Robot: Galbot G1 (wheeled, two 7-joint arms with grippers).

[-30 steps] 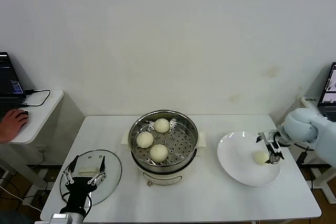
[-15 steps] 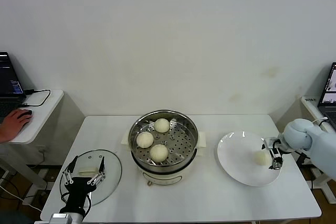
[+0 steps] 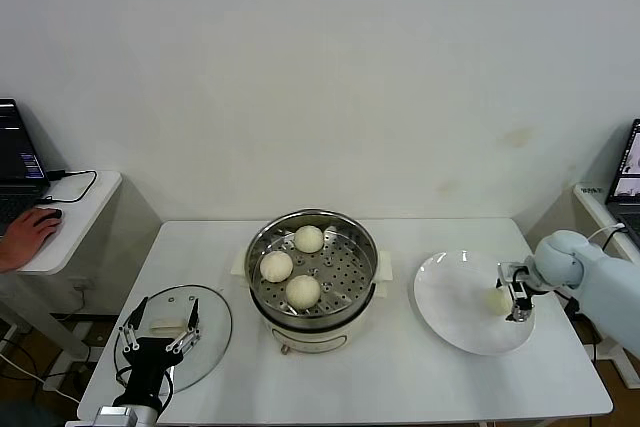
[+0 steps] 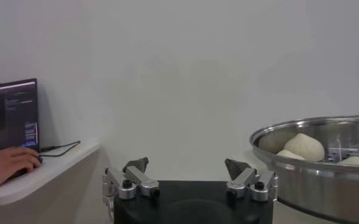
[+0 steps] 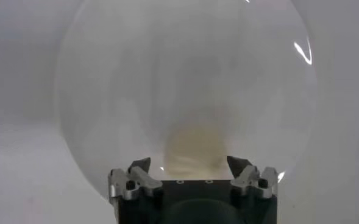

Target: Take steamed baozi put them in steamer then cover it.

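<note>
We are looking down at a white table point(image 3: 400, 377) standing in front of a plain white wall point(image 3: 330, 67). On our left, a small side table point(image 3: 75, 217) is holding a laptop point(image 3: 18, 162), and a person's hand point(image 3: 25, 235) is resting on a mouse there. On the far right, another screen point(image 3: 628, 162) is peeking in.

The steamer point(image 3: 312, 265) is sitting in the middle of the table, with its lid off. Three steamed baozi are lying inside it on the tray with holes: one at the back point(image 3: 308, 239), one on the left point(image 3: 275, 266) and one at the front point(image 3: 302, 291). The last baozi point(image 3: 497, 300) is lying on the white plate point(image 3: 450, 312) to the right of the steamer.

Our right arm is reaching in from the right side, bent over the plate. The right gripper point(image 3: 513, 297) is pointing down at the plate, with its fingers spread apart on both sides of that baozi. In the right wrist view the bun point(image 5: 191, 149) is sitting just between the two fingertips point(image 5: 140, 164), and we cannot tell if they are touching it.

Our left arm is waiting low at the front left corner. The left gripper point(image 3: 158, 332) is hanging over the glass lid point(image 3: 215, 322), which is lying flat on the table. Its fingers point(image 4: 136, 165) are spread wide and holding nothing.
</note>
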